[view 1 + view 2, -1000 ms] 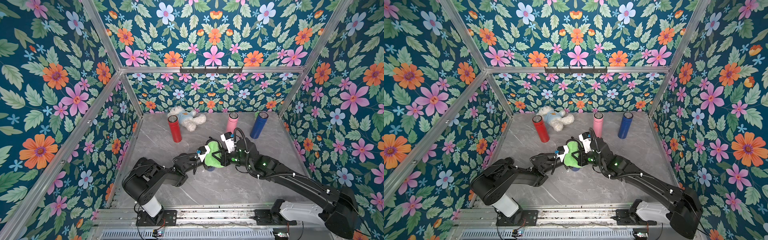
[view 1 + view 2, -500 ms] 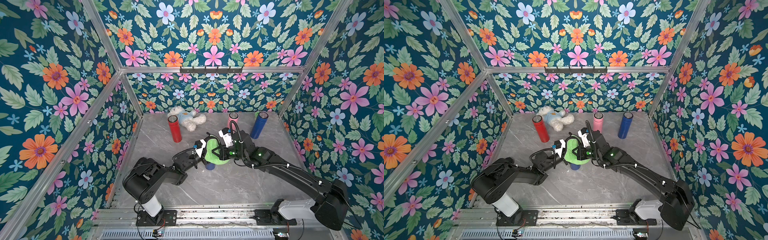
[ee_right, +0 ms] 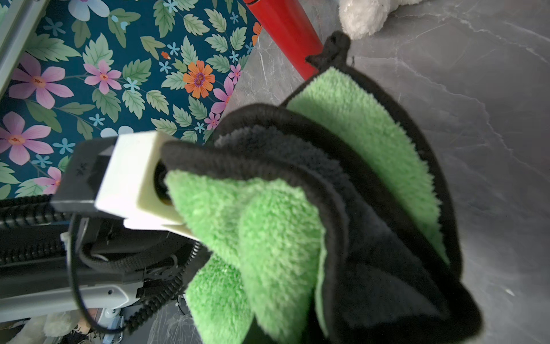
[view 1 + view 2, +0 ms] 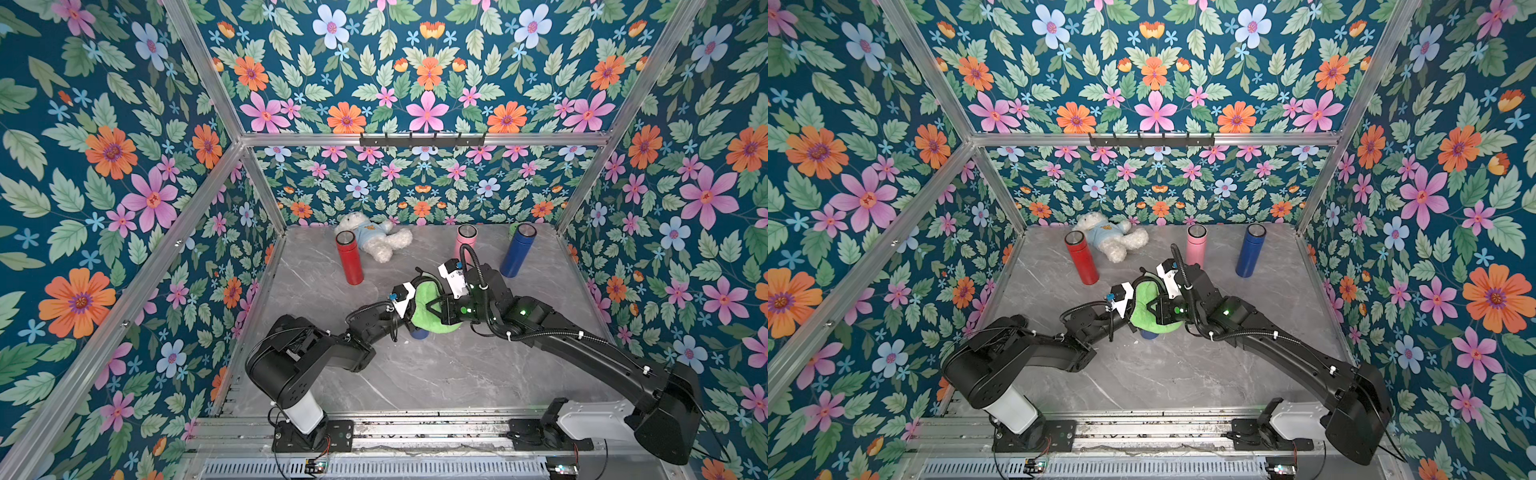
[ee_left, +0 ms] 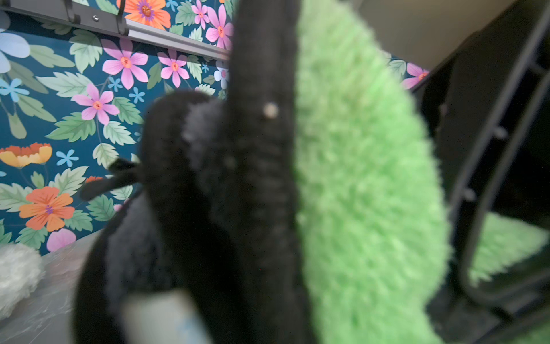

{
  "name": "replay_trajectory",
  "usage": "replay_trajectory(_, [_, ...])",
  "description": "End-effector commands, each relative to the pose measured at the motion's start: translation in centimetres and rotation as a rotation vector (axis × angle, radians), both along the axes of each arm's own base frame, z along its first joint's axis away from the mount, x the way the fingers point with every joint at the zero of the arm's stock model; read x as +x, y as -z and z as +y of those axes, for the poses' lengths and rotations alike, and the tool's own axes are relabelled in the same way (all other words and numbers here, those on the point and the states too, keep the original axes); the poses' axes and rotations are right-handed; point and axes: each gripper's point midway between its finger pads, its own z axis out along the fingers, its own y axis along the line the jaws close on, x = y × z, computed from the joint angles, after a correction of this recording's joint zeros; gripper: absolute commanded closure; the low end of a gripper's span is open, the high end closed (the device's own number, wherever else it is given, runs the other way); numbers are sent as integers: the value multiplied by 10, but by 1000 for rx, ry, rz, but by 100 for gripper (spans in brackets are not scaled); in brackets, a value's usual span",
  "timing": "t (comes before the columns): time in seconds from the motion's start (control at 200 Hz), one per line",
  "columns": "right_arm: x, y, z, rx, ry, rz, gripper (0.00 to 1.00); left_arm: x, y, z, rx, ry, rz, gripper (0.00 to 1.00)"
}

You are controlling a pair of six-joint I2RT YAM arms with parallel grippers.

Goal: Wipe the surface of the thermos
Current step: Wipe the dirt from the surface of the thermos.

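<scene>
Thermos in dark blue hides under my green cloth. My right gripper pinches the cloth. I cannot tell if my left gripper is spread.

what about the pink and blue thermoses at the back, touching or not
Apart. Both top views show a strip of bare grey table between the pink thermos and the blue thermos.

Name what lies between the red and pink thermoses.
A white teddy bear beside the red thermos, then bare table to the pink thermos; both top views.
</scene>
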Motion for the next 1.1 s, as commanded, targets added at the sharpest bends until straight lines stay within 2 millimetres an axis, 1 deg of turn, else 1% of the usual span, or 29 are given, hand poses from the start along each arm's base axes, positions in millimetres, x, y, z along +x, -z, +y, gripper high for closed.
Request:
replay_trajectory(0.0, [-2, 17, -29, -115, 96, 21, 100, -26, -6, -12, -6, 153, -25, 100])
replay_trajectory(0.185, [-2, 4, -32, -107, 101, -16, 100, -25, -5, -14, -5, 159, -19, 100])
replay_trajectory(0.29, [0, 1, -30, -104, 95, -32, 100, -25, -4, -16, -2, 165, -14, 100])
replay_trajectory(0.5, [2, -21, -25, -74, 81, -89, 100, -25, 0, -17, 6, 171, -5, 100])
replay_trajectory(0.675, [2, -29, -25, -76, 74, -109, 100, -25, 0, -17, 3, 173, -5, 100])
replay_trajectory(0.765, [3, -25, -22, -82, 69, -103, 100, -25, 0, -17, 2, 174, -5, 100])
replay_trajectory(0.835, [3, -17, -18, -86, 59, -88, 100, -24, -1, -18, 0, 177, -7, 100])
replay_trajectory(0.965, [9, 9, -8, -97, 55, -56, 100, -25, -3, -20, -8, 192, -7, 100])
replay_trajectory(1.095, [18, 28, 2, -114, 57, -38, 100, -25, -3, -22, -9, 199, -5, 100])
